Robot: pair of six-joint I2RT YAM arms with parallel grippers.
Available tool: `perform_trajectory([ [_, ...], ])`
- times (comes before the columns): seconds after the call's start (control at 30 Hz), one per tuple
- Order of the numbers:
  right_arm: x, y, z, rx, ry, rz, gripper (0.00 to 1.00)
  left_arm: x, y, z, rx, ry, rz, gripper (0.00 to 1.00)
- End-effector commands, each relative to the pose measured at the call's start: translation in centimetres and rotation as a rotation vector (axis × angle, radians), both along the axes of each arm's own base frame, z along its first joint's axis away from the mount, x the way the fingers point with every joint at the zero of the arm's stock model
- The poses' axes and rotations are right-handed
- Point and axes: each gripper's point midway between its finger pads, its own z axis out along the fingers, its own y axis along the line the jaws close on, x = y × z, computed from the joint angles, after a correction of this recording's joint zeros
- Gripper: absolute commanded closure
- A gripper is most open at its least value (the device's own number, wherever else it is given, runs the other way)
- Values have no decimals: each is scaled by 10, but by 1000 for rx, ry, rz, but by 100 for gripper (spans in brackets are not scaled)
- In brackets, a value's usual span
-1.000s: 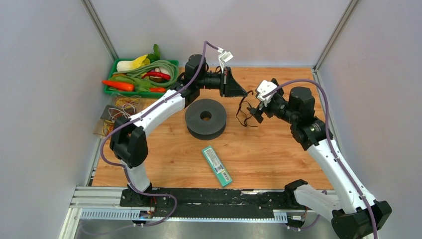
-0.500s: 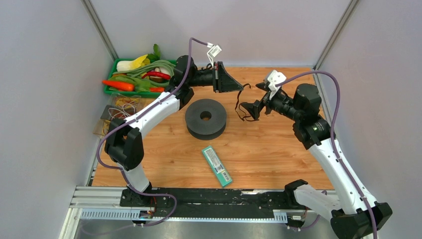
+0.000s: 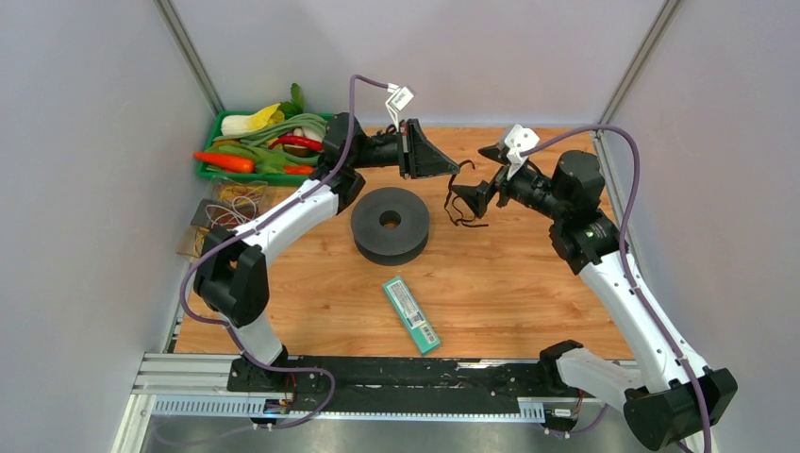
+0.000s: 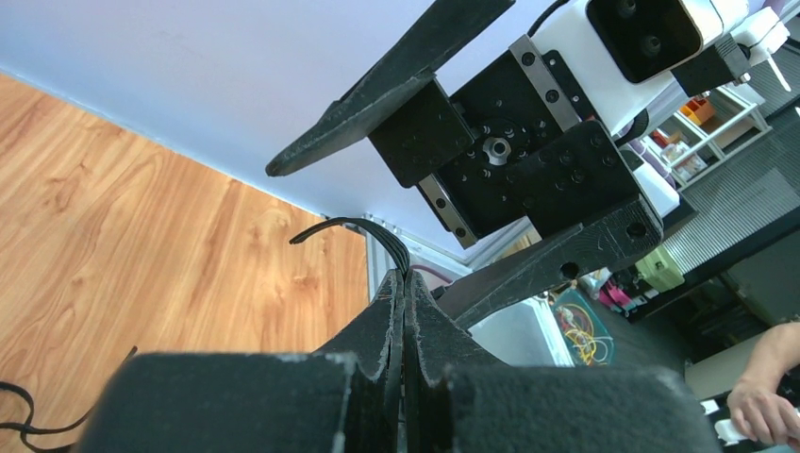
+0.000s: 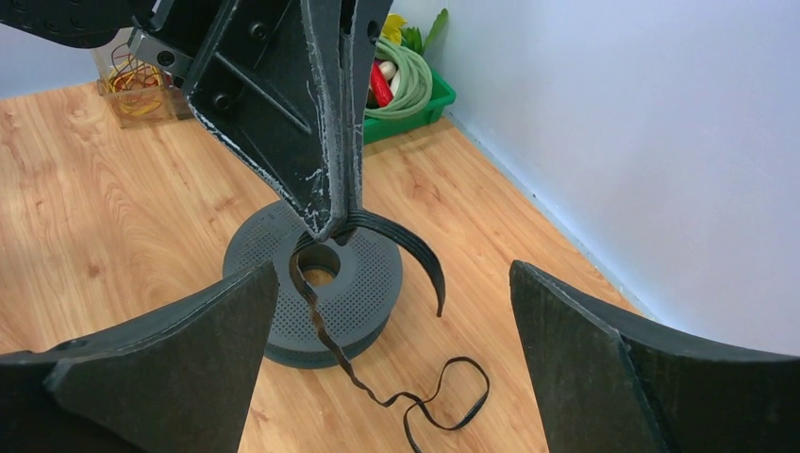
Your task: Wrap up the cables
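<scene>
The cables [image 3: 456, 209] are a flat bundle of thin black strands. My left gripper [image 3: 455, 171] is shut on one end of them and holds it in the air right of the dark grey spool [image 3: 390, 225]. In the right wrist view the left gripper [image 5: 336, 223] pinches the cables [image 5: 325, 326]. A short end curls to the right, and the long part hangs down to a loop on the table. My right gripper [image 5: 391, 272] is open and empty, with its fingers on either side of the hanging cables. In the left wrist view the cables [image 4: 363, 227] stick out of my shut left gripper [image 4: 404, 276].
A green tray [image 3: 213, 171] of toy vegetables sits at the back left. A box of yellowish wires [image 3: 226, 209] lies in front of it. A flat green packet [image 3: 411, 313] lies in front of the spool. The back wall is close behind both grippers.
The left gripper has moved up a little, with the cables in it. The right gripper has moved left and up, and now faces the left gripper's tip with the cables between its fingers.
</scene>
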Motion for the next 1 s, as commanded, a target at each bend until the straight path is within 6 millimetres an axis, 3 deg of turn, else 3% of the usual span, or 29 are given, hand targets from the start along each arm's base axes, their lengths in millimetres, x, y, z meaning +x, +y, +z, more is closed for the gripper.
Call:
perform_trajectory([
  [0.0, 0, -5, 36, 19, -155, -21, 0, -22, 13, 35, -65, -100, -16, 100],
  [0.5, -22, 22, 31, 24, -84, 148, 4, -21, 13, 42, -88, -102, 4, 100],
  [0.63, -26, 25, 36, 38, -71, 167, 20, -20, 13, 42, -93, -101, 13, 100],
  [0.73, -20, 20, 35, 37, -58, 116, 21, -20, 15, 45, -102, -107, 12, 100],
  [0.87, -19, 13, 33, 49, -21, 77, 32, -18, 19, 45, -105, -105, 32, 100],
  [0.97, -21, 13, 30, 68, 2, 80, 33, -15, 21, 47, -120, -90, 54, 100],
])
